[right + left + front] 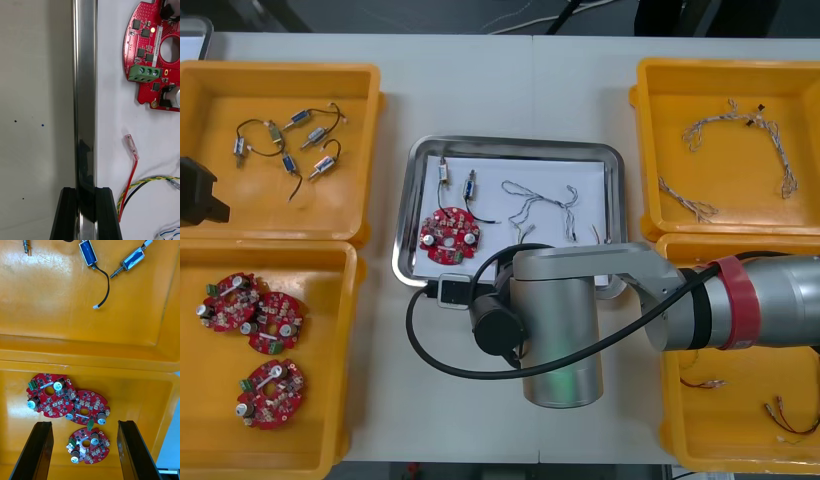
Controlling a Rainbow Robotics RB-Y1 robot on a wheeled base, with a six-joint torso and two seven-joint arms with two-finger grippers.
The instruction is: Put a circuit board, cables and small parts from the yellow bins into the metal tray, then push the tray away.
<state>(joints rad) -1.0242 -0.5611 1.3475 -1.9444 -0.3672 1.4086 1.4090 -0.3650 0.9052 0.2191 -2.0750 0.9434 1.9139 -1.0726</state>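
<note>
On metal tray (85,82) rim, right jaws clamped, circuit board (147,60) beside, left jaws wide

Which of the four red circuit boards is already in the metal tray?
The lone circuit board on the metal tray's white inside, toward its near-left corner; the other three lie in a yellow bin.

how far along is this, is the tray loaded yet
Loading looks done: the metal tray holds a red circuit board, two small metal parts, a blue and white cable and a red and yellow cable. In hand: the right gripper is shut on the tray's near rim. Left to do: pushing the tray away. The left gripper hangs open over the yellow bin of boards.
</note>
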